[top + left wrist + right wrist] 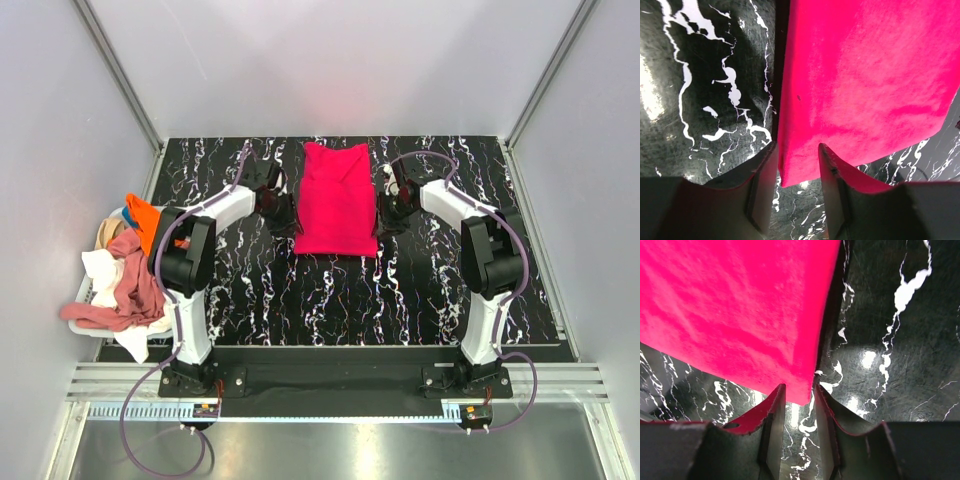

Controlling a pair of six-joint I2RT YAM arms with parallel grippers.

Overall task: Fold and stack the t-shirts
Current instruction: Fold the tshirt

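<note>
A bright pinkish-red t-shirt [336,200] lies folded into a long rectangle on the black marbled table, at the back centre. My left gripper [284,217] is at its near left corner. In the left wrist view the gripper [797,156] is open, with that corner of the shirt [860,80] between the fingertips. My right gripper [384,217] is at the near right corner. In the right wrist view it [799,396] is open with a narrower gap, and the corner of the shirt [740,310] reaches between its fingertips.
A white basket [75,312] stands off the table's left edge, heaped with orange [145,218], beige [108,236], white [100,268] and dusty pink [135,288] shirts. Grey walls and metal rails close in the table [300,300] on the left, right and back.
</note>
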